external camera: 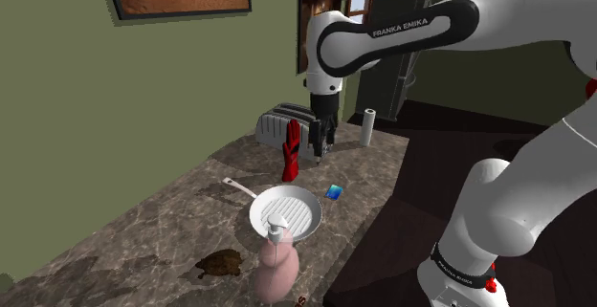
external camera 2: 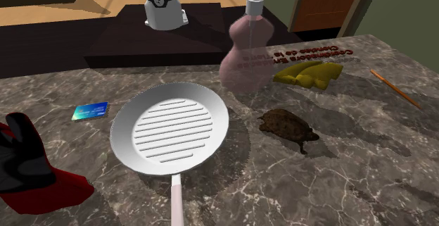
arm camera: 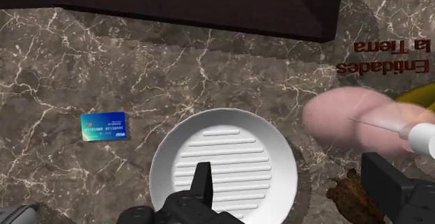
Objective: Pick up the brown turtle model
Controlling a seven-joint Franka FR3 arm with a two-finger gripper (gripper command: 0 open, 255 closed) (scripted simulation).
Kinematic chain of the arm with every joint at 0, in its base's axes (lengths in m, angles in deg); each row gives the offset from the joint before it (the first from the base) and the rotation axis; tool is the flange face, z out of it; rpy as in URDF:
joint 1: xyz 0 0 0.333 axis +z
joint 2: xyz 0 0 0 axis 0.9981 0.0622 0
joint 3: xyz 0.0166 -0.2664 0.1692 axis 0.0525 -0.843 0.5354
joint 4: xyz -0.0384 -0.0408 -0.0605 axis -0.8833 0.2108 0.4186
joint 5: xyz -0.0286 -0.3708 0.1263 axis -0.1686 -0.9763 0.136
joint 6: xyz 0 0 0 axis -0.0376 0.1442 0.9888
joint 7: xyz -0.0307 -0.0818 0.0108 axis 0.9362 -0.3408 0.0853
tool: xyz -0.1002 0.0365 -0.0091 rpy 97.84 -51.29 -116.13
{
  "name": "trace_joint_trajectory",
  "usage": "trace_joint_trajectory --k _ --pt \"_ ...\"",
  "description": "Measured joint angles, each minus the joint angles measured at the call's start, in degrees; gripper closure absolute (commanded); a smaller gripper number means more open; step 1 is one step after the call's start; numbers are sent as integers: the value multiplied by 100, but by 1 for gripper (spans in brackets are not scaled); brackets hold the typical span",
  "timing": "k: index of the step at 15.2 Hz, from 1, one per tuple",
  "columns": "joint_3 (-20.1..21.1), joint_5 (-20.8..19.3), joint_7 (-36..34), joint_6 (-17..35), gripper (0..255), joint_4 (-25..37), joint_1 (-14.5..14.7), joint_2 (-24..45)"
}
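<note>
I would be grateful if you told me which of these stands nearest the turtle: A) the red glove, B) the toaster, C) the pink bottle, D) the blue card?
C: the pink bottle stands right beside the turtle, while the card and glove lie beyond the pan.

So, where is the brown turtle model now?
In the second exterior view the turtle lies on the counter, right of the white pan and close to the pink pump bottle.

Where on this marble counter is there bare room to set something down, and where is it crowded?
Bare marble lies between the turtle and the orange pencil, and between the blue card and the counter's edge. Crowded: the pink bottle, yellow item and turtle cluster close beside the white pan.
</note>
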Motion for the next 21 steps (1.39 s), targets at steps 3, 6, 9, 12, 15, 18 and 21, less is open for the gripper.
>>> trace_joint_trajectory --k 3,6,9,12,15,18,21 --pt "152 10 44 328 0 223 135 583" --pt "301 -14 84 649 0 491 262 1211" --pt "424 -82 125 849 0 850 371 1811" --pt "541 -178 153 1039 0 1231 485 2417" --pt "644 -301 173 1225 0 1614 608 3036" --pt "739 -446 163 1318 0 2074 756 3638" --pt "816 -611 140 1319 0 2681 930 4295"
